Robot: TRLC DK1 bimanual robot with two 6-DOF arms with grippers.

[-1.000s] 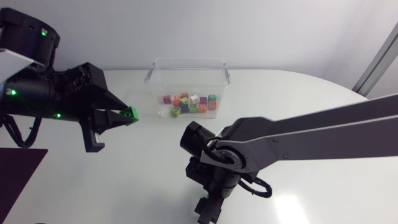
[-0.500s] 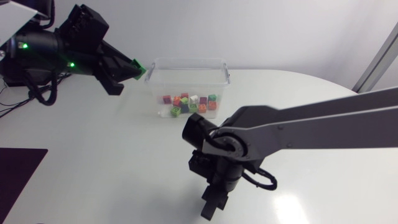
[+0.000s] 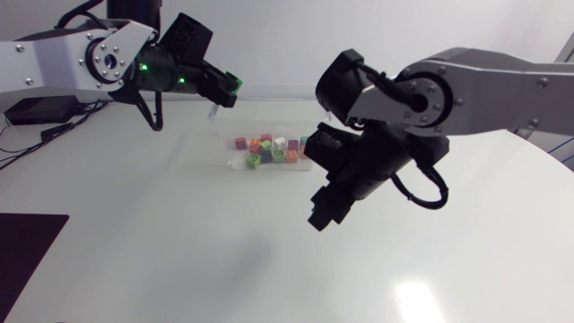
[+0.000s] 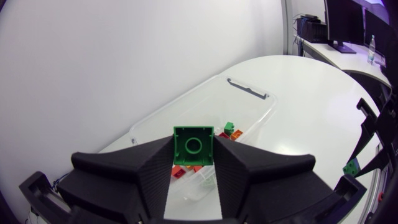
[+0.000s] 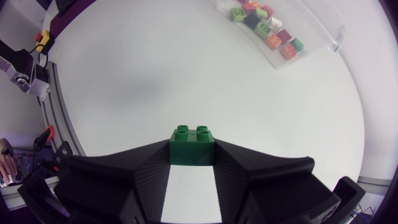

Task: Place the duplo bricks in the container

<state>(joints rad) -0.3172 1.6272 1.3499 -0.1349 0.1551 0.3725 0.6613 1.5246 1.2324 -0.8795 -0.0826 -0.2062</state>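
The clear container (image 3: 231,126) holds several coloured duplo bricks (image 3: 273,149) at the table's far middle. My left gripper (image 3: 230,90) hangs over its back left corner, shut on a green brick (image 3: 236,82). In the left wrist view that brick (image 4: 193,145) sits between the fingers with the container (image 4: 249,94) below. My right gripper (image 3: 320,217) hovers above the table in front of the container's right half. It is shut on a dark green brick (image 5: 192,147), studs up, which the head view hides. The container (image 5: 317,28) lies ahead of it.
The white table (image 3: 161,233) is bare around the container. A dark mat (image 3: 22,251) lies at the front left corner. My right arm's links (image 3: 421,99) stretch above the container's right end.
My left arm has swung up and right with its green brick, from the air left of the container to over the container's corner. My right gripper has shut on a brick at the front and lifted it toward the container.
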